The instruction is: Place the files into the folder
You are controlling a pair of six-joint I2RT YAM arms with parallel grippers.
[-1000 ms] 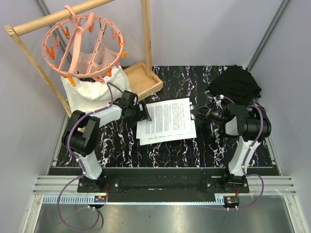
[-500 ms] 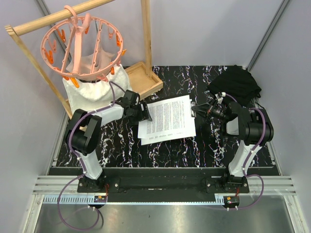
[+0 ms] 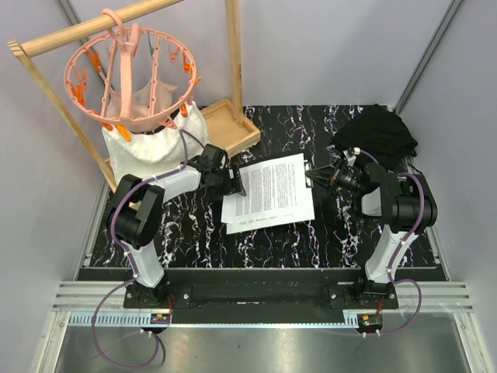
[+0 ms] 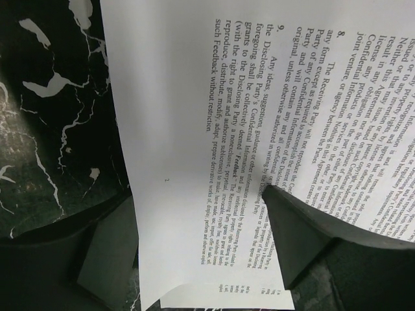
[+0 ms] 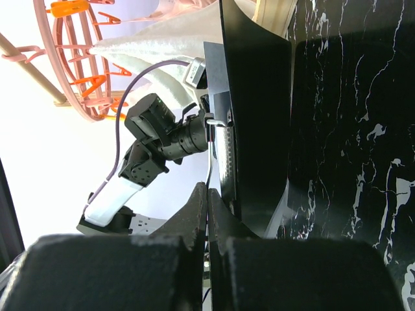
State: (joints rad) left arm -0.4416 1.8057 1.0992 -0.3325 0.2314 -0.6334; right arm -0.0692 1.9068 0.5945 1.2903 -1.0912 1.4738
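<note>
The files [image 3: 269, 192], white sheets of black text, lie at the table's middle, slightly askew. My left gripper [image 3: 234, 182] is at their left edge. In the left wrist view the files [image 4: 214, 110] pass over one finger [image 4: 104, 253] and under the other [image 4: 311, 240], and the jaws stand apart. My right gripper [image 3: 314, 177] is at the sheets' right edge. The right wrist view has the black folder [image 5: 259, 97] seen almost edge-on, with its silver clip [image 5: 217, 120]. There my right gripper [image 5: 208, 188] is shut on a thin edge at the folder's clip end. From above the folder is mostly hidden.
A wooden rack with a pink peg hanger [image 3: 128, 70] stands at the back left over a white cloth [image 3: 147, 148]. A wooden tray [image 3: 227, 128] lies behind the sheets. A lumpy black fabric bundle [image 3: 377, 136] sits at the back right.
The sheets have slid a little to the right with the left gripper following them. The right gripper rose. The peg hanger swung.
</note>
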